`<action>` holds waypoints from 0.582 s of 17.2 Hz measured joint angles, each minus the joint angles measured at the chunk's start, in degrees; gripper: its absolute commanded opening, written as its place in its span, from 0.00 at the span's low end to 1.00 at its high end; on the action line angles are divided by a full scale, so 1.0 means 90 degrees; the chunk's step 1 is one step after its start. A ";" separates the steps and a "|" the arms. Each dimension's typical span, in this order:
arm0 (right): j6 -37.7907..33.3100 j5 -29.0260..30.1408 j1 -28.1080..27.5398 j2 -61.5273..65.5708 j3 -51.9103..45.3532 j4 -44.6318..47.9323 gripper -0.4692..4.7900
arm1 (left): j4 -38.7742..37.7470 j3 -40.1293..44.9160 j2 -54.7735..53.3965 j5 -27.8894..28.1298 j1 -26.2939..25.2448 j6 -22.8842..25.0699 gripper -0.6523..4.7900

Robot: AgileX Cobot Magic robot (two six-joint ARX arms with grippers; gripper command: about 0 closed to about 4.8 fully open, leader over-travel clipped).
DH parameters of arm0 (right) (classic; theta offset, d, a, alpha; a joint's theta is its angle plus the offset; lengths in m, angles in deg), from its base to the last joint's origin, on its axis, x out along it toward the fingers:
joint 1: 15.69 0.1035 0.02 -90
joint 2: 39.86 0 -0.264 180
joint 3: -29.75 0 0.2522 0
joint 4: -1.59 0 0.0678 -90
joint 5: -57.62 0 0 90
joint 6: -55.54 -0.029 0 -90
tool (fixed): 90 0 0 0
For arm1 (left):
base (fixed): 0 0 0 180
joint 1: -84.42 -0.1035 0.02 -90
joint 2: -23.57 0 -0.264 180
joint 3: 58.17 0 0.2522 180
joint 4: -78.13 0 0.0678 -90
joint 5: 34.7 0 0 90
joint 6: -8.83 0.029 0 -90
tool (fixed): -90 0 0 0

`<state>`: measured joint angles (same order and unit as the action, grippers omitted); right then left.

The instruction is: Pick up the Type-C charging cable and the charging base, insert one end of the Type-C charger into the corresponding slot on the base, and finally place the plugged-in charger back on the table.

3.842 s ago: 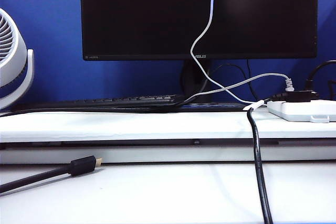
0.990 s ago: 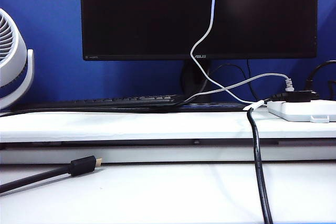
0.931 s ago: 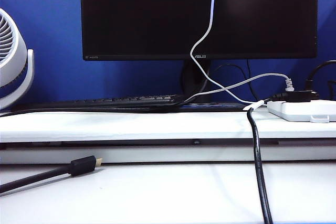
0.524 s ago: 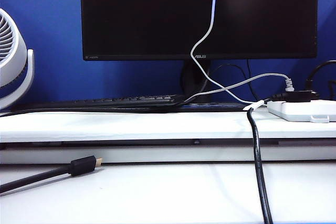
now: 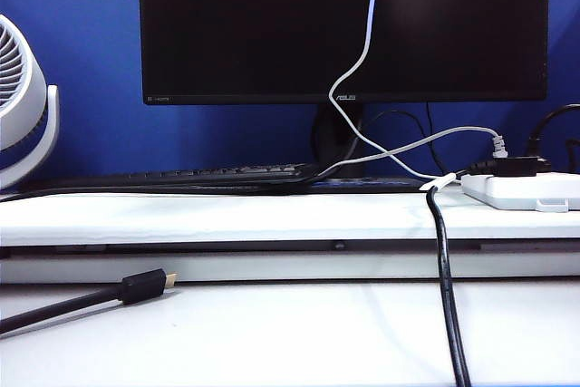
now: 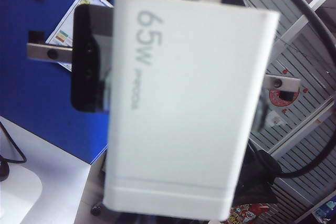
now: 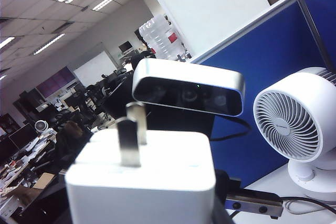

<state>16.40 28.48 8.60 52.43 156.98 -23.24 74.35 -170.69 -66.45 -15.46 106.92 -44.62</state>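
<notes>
The charging base [image 6: 184,103], a white block marked 65W, fills the left wrist view. Black fingers [image 6: 86,61] of my right gripper [image 6: 178,103] press on its two sides. In the right wrist view the same charging base [image 7: 142,182] sits in my right gripper [image 7: 142,208], prongs pointing up. My left gripper is hidden behind the block in both wrist views; only its wrist camera bar [image 7: 188,94] shows. The Type-C charging cable [image 5: 364,43] hangs from above the exterior view, down across the monitor to the raised shelf. Neither gripper appears in the exterior view. Its plug is hidden.
On the table [image 5: 272,342] lie a black cable with a gold-tipped plug [image 5: 145,285] and a thick black cable [image 5: 444,287]. A monitor [image 5: 272,24], keyboard [image 5: 217,172], power strip [image 5: 521,189] and white fan [image 5: 18,101] stand on the shelf behind.
The upper part of the hanging white cable has drifted slightly to the right. Everything on the table and shelf has stayed put.
</notes>
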 measured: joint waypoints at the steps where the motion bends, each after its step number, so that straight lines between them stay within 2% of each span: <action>1: 0.0015 -0.0002 0.0029 -0.0005 0.0002 -0.0002 0.08 | 0.0005 0.0000 0.0000 -0.0002 0.0000 0.0000 0.11; 6: 0.0046 -0.0070 0.0046 -0.0007 0.0010 0.0126 0.08 | 0.0053 -0.0002 0.0002 -0.0041 -0.0002 0.0134 0.11; 8: 0.0041 -0.0092 0.0046 -0.0005 0.0010 0.0182 0.08 | 0.0053 -0.0002 0.0002 -0.0022 -0.0002 0.0270 0.17; 10: 0.0010 -0.0041 0.0053 -0.0017 -0.0005 0.0192 0.08 | 0.0131 -0.0015 0.0000 0.0097 0.0002 0.0432 0.51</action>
<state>16.49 28.11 9.08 52.27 156.93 -21.51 75.53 -170.82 -66.45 -14.59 106.95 -40.73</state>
